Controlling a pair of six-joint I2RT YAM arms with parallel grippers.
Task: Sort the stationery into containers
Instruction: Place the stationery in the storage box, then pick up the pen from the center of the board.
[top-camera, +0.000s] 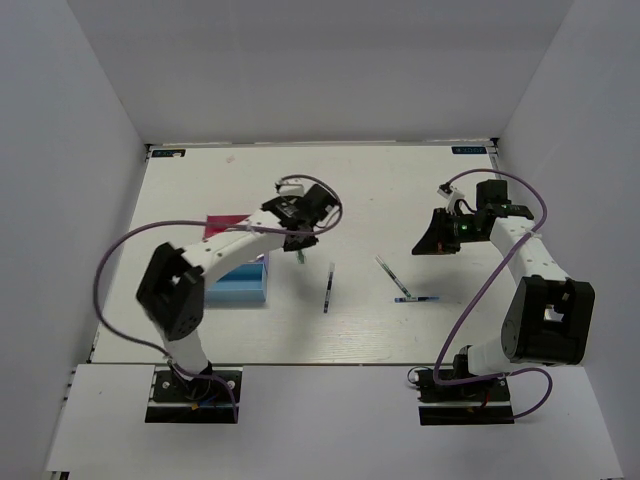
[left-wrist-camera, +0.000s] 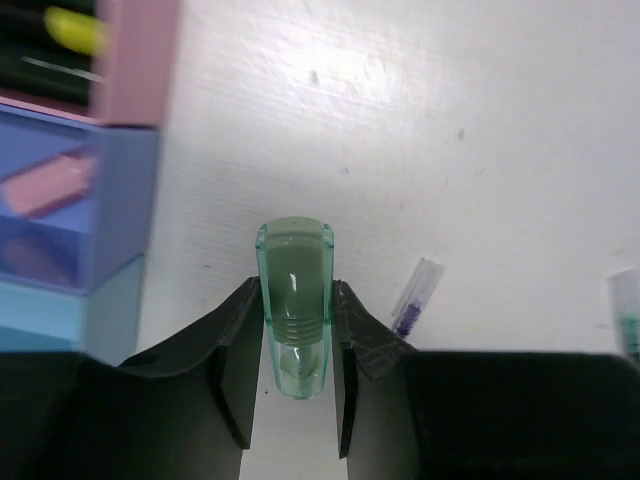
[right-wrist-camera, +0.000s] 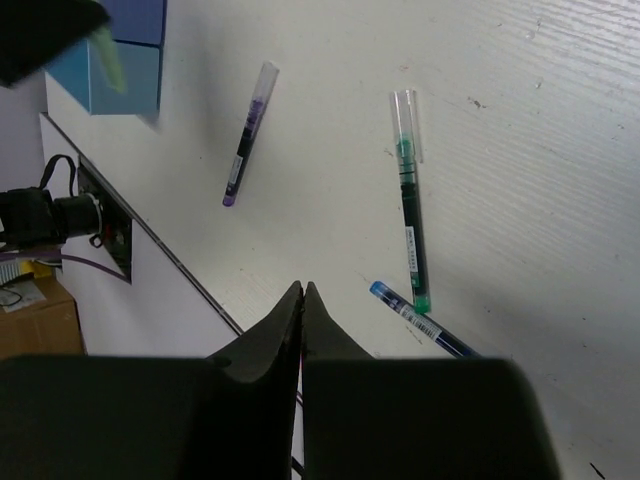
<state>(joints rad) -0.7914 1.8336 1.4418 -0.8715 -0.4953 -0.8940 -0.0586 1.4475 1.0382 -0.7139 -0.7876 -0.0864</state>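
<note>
My left gripper (top-camera: 301, 247) is shut on a pastel green highlighter (left-wrist-camera: 295, 305) and holds it above the table, right of the trays; the highlighter hangs below the gripper in the top view (top-camera: 300, 258). The magenta-pink tray (left-wrist-camera: 135, 60), dark blue tray (left-wrist-camera: 120, 205) and light blue tray (top-camera: 240, 287) sit side by side at the left. A pink highlighter (left-wrist-camera: 50, 185) lies in the dark blue tray. Three thin pens lie on the table: a purple one (top-camera: 328, 287), a green one (top-camera: 387, 273), a blue one (top-camera: 418, 298). My right gripper (top-camera: 428, 245) is shut and empty, right of the pens.
White walls enclose the table on three sides. A yellow-capped highlighter (left-wrist-camera: 75, 30) lies in the magenta-pink tray. In the right wrist view the purple pen (right-wrist-camera: 248, 135), green pen (right-wrist-camera: 410, 215) and blue pen (right-wrist-camera: 420, 320) lie ahead of the fingers.
</note>
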